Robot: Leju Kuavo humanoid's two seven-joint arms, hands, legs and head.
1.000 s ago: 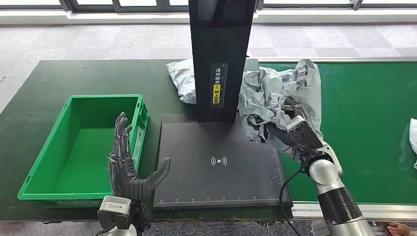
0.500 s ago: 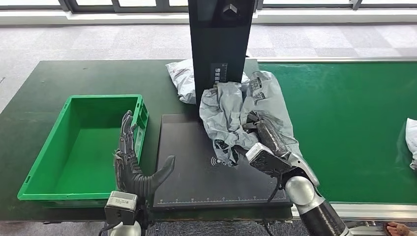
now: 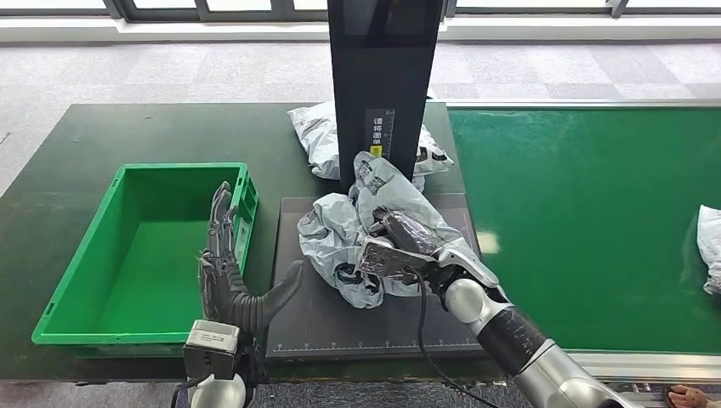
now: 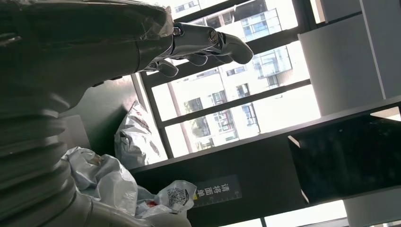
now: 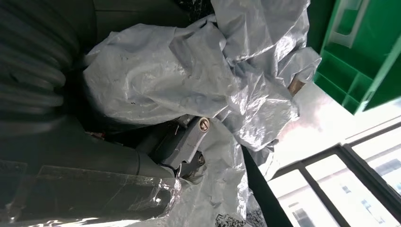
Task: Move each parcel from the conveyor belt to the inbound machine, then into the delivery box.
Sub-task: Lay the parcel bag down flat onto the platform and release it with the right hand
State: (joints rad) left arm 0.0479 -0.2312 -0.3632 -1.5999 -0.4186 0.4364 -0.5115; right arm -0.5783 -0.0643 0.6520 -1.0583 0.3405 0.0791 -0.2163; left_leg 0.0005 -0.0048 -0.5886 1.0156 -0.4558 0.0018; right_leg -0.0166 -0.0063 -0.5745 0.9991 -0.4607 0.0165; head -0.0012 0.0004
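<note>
1. Standing upright at the near left corner of the scanner pad (image 3: 323,314), the left hand (image 3: 228,280) holds nothing; its fingers (image 3: 219,229) are spread and point away from the robot, the thumb reaching out over the pad's left edge. In the left wrist view the same fingers (image 4: 208,40) hang apart in the air.
2. Gripping a crumpled grey parcel (image 3: 353,234), the right hand (image 3: 408,242) is over the middle of the pad, fingers closed into the plastic. The right wrist view shows the parcel (image 5: 189,80) bunched around the hand (image 5: 182,144), with wrinkled film on every side of it. Whether the parcel rests on the pad or hangs just above it cannot be told.
3. Left of the pad sits a green box (image 3: 59,289), its right wall just beside the left hand.
4. Right of the pad runs the green belt (image 3: 595,212), with another pale parcel (image 3: 710,246) at its far right edge.
5. Behind the pad rises the black scanner column (image 3: 383,85), a label with a yellow mark on its front.
6. Behind the column lies a third grey parcel (image 3: 316,136), showing on both sides of it.
</note>
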